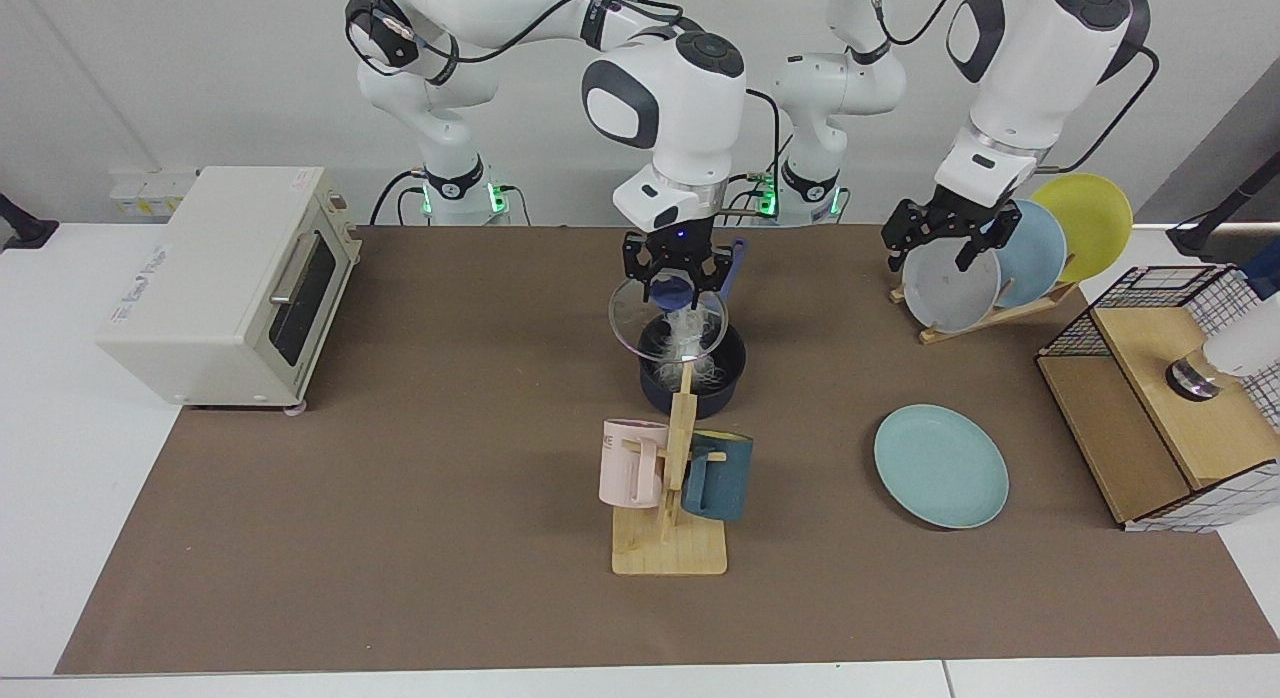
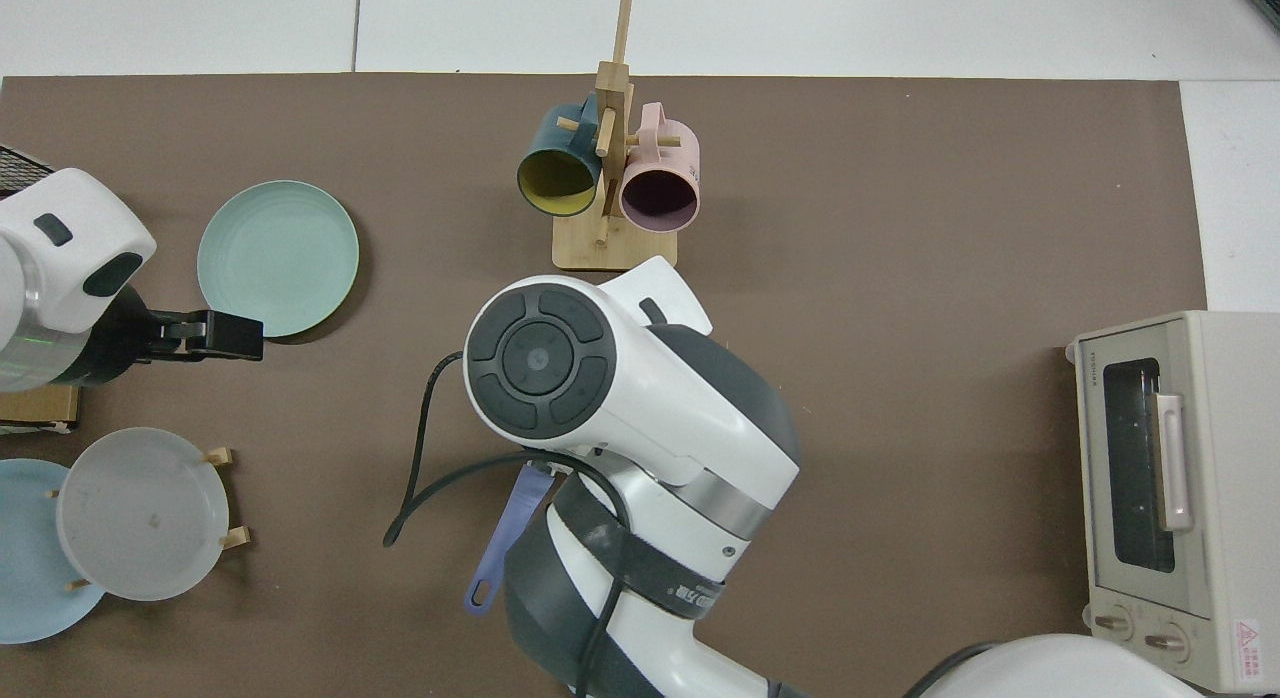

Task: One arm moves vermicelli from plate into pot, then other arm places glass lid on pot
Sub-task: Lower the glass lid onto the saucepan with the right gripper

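I am holding the glass lid by its blue knob in the right gripper, tilted, just above the pot. The vermicelli is sitting in the pot, poking above its rim. I am treating the lid as rigid, smooth and breakable, the knob being its only safe hold. The left gripper is waiting, fingers spread and empty, near the rack's grey plate; the plate is bare.

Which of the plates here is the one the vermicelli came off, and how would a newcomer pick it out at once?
Start in the facing view at the wooden mug stand near the front of the brown mat. The plate lies flat on the mat beside it, toward the wire basket. It is pale teal-green, bare and alone, whereas the grey plate, the light blue plate and the yellow plate stand on edge in a wooden rack.
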Robot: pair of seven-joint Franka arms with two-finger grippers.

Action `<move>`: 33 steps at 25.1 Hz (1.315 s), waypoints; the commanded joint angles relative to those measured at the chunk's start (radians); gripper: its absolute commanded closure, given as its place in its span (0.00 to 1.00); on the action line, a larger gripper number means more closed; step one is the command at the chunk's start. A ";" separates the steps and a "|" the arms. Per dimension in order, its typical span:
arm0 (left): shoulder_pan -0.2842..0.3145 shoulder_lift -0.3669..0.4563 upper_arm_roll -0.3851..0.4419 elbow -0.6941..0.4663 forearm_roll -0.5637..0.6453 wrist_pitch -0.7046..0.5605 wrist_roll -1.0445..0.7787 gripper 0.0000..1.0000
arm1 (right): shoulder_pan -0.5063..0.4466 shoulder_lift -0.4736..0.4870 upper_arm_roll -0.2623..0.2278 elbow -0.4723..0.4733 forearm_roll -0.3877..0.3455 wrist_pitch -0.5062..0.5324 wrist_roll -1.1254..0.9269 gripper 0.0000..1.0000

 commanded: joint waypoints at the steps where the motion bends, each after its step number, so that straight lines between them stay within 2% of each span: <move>1: -0.015 -0.012 0.000 0.000 -0.016 -0.020 0.039 0.00 | -0.005 0.021 0.065 -0.008 -0.040 -0.003 0.089 1.00; 6: -0.007 -0.012 -0.005 0.000 -0.011 -0.017 0.085 0.00 | -0.007 0.004 0.069 -0.129 -0.072 0.110 0.155 1.00; 13: -0.006 -0.012 0.006 0.002 -0.011 -0.011 0.074 0.00 | -0.033 -0.063 0.069 -0.269 -0.072 0.218 0.180 1.00; 21: -0.004 -0.012 -0.002 0.002 -0.011 -0.013 0.074 0.00 | -0.048 -0.065 0.069 -0.294 -0.077 0.285 0.183 1.00; 30: -0.004 -0.012 0.000 0.002 -0.011 -0.014 0.074 0.00 | -0.084 -0.046 0.062 -0.343 -0.127 0.428 0.187 1.00; 33: -0.004 -0.012 0.000 0.002 -0.011 -0.014 0.074 0.00 | -0.093 -0.034 0.057 -0.341 -0.135 0.442 0.184 1.00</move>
